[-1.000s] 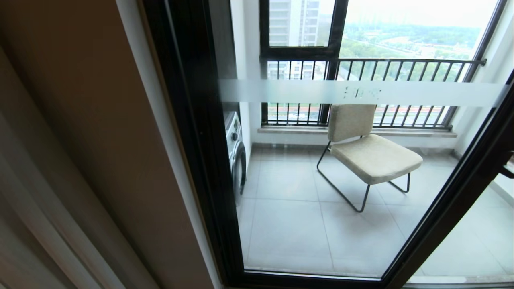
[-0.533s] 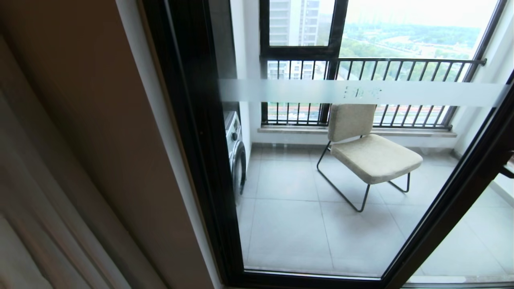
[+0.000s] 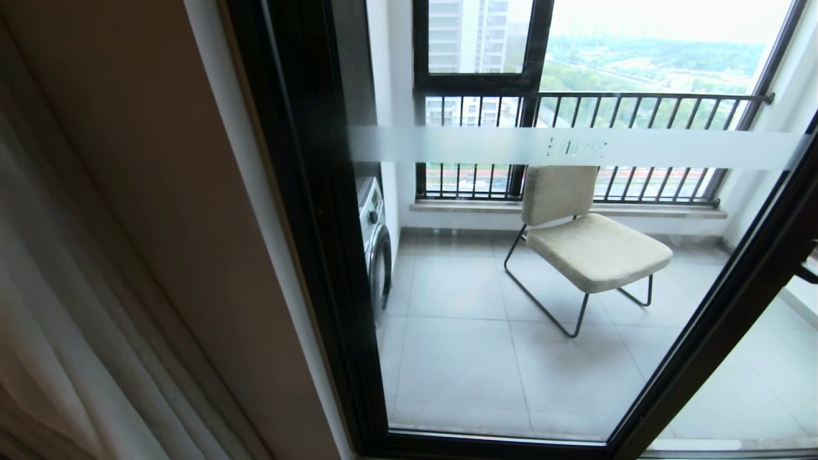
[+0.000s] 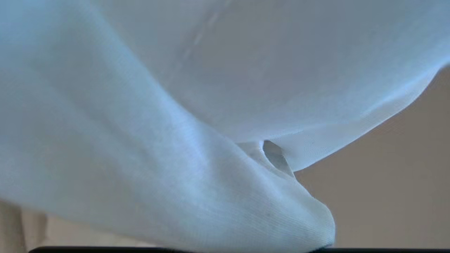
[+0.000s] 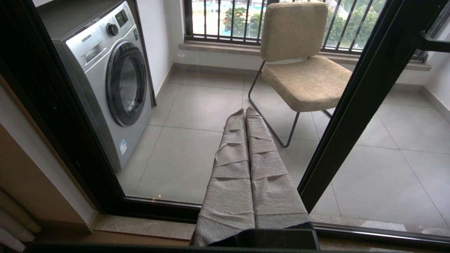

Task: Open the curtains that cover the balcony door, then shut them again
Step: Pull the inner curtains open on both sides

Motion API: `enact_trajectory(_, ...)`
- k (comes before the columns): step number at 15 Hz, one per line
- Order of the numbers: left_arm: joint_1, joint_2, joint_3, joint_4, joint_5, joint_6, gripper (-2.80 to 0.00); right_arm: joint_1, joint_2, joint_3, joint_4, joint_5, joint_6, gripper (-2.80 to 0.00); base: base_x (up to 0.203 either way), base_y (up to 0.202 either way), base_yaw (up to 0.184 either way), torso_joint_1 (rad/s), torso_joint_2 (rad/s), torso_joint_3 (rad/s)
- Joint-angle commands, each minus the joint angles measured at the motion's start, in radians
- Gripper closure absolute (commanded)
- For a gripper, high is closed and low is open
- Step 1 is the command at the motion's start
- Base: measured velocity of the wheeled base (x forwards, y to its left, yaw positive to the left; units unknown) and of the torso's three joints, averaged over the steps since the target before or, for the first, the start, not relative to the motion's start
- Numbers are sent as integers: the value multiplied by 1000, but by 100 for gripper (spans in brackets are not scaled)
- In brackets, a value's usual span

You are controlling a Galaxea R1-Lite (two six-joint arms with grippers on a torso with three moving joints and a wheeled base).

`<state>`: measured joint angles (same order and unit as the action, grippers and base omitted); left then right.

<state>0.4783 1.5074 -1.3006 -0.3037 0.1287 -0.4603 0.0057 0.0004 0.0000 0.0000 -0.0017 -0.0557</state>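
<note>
Left gripper [image 4: 281,165]: its fingers are wholly draped by a thin white see-through sheer curtain panel [image 4: 147,140], so no bare finger shows. The cloth is drawn tight to a puckered point over the tips, consistent with the fingers pressed together and pinching a fold of the sheer. Judgement: the panel is held this way so it can be towed along its track; whether the pinch holds more than one layer cannot be told.

Right gripper [image 5: 246,116]: two fingers wrapped in grey-beige creased tape, pressed together tip to tip with nothing between them. It hangs low before the tall clear-glass balcony door with the black metal frame [image 3: 307,211], pointing through the pane. Judgement: parked, no part in the present step.

Curtains: gathered to the left of the balcony door. From the head camera, pale pleated folds [image 3: 70,332] fill the corner left of the door frame, against a tan wall strip [image 3: 160,160]. The glass itself is uncovered, so the opening half of the task appears done or nearly so; the closing half is judged not yet done.

Beyond the door: a silver front-loading washing machine [image 5: 112,77] just inside the balcony on the left, and a beige cushioned chair on a thin black wire frame [image 3: 588,243] before the black barred railing [image 3: 575,102].

Writing:
- Washing machine, top left of its fascia: "SAMSUNG". A small blue-and-white sticker low on its front is illegible.
- Frosted white horizontal band [image 3: 447,145] across the door glass: a few pale characters, too faint to read.
</note>
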Motion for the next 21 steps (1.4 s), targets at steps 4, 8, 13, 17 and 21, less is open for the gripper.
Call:
enact_trajectory(4, -41, -29, 9, -2, 3, 9, -81, 0, 0, 0, 0, 0, -1, 0, 0, 0, 0, 0, 0, 0)
enact_trajectory(8, -46, -30, 11, -3, 6, 25, -280, 0, 0, 0, 0, 0, -1, 0, 0, 0, 0, 0, 0, 0)
enact_trajectory(13, -67, -123, 125, -2, 11, 57, -280, 0, 0, 0, 0, 0, -1, 0, 0, 0, 0, 0, 0, 0)
enact_trajectory(17, -81, -302, 338, -1, 11, 88, -280, 0, 0, 0, 0, 0, -1, 0, 0, 0, 0, 0, 0, 0)
enact_trajectory(21, -102, -433, 499, -7, 12, 97, -280, 0, 0, 0, 0, 0, -1, 0, 0, 0, 0, 0, 0, 0)
